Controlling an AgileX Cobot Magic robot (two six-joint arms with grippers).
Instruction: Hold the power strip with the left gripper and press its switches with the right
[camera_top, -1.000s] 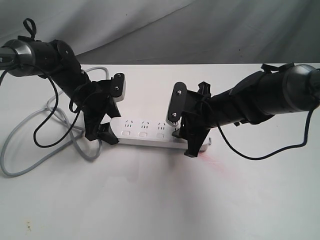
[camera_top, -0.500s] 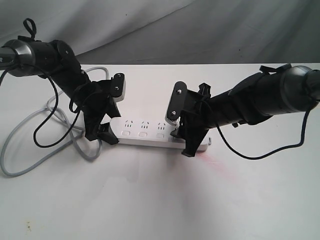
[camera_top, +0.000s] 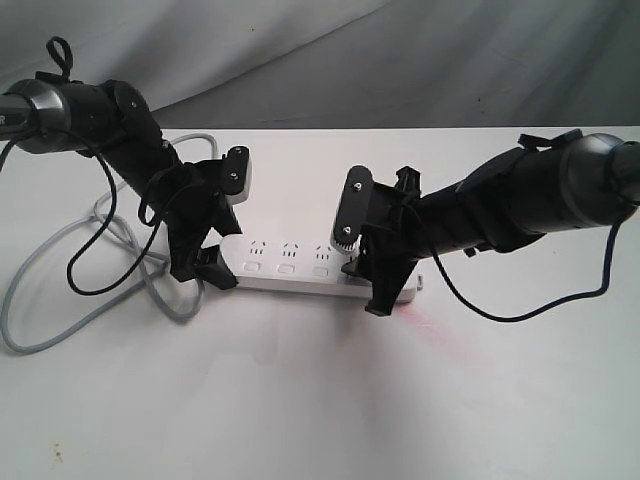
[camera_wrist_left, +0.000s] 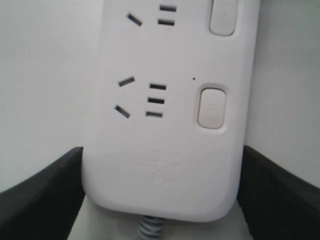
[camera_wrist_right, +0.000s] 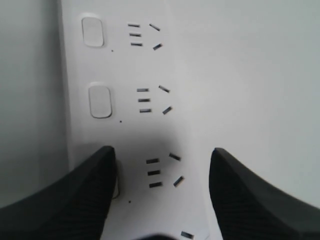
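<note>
The white power strip (camera_top: 290, 262) lies across the table's middle. My left gripper (camera_top: 208, 262) is shut on its cord end: in the left wrist view the black fingers (camera_wrist_left: 45, 195) press both sides of the power strip (camera_wrist_left: 160, 165), with two switches (camera_wrist_left: 212, 107) showing beyond. My right gripper (camera_top: 383, 285) stands open over the strip's other end. In the right wrist view it (camera_wrist_right: 160, 195) straddles a socket set, and one finger (camera_wrist_right: 75, 200) covers most of a switch (camera_wrist_right: 116, 186). Two more switches (camera_wrist_right: 100, 102) lie beyond on the power strip (camera_wrist_right: 135, 130).
The grey cord (camera_top: 60, 270) loops over the table to the left of the strip and leaves it at the held end (camera_wrist_left: 150, 229). A faint red patch of light (camera_top: 430, 322) lies on the table beside the right gripper. Grey cloth hangs behind the table.
The right gripper has hardly moved. The left gripper and the strip have not moved.
</note>
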